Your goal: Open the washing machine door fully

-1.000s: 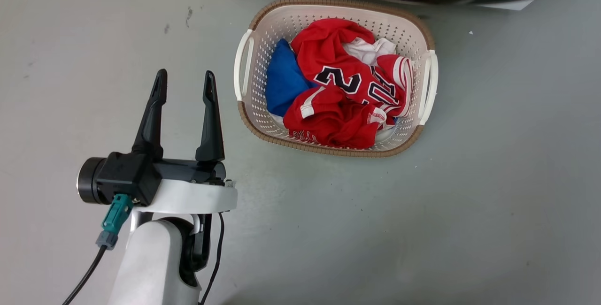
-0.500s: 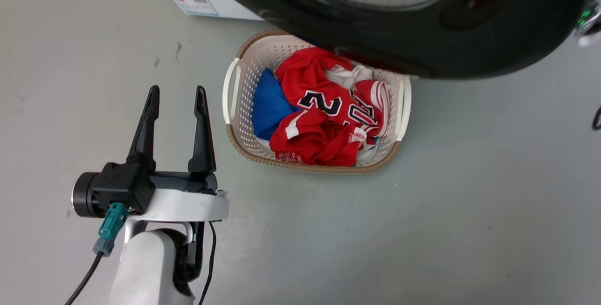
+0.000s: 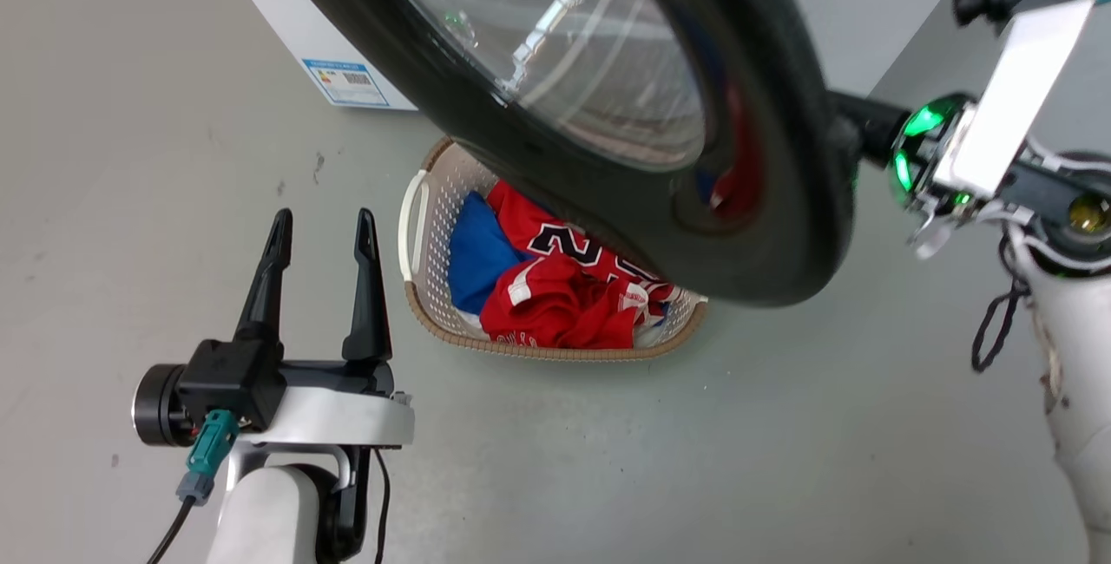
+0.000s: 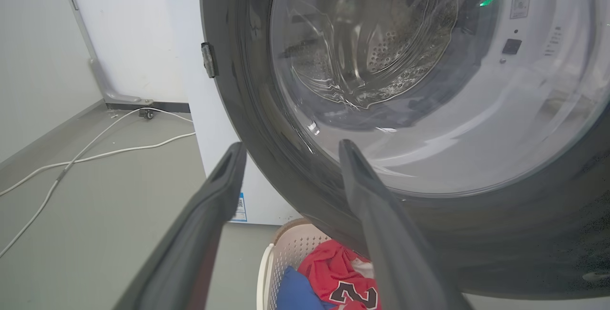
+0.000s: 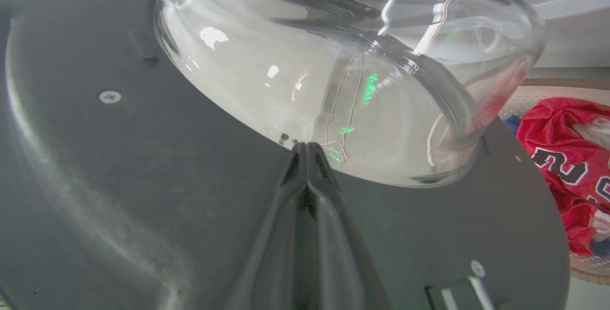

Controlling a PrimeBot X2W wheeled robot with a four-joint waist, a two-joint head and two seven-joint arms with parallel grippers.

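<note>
The washing machine door, a glossy black ring around a bulging glass bowl, hangs swung out over the floor at the top of the head view. Behind it the white washing machine carries a small blue label. My right gripper is shut, its joined tips resting against the door's inner black face at the foot of the glass bowl. Its wrist sits just right of the door rim. My left gripper stands open and holds nothing, in front of the door's outer face.
A white laundry basket with red and blue clothes stands on the grey floor, partly under the door. White cables lie along the wall to the left of the machine.
The head view has tilted up, bringing the door, the machine's front and my right arm into it. The left gripper has stayed open in the same pose.
</note>
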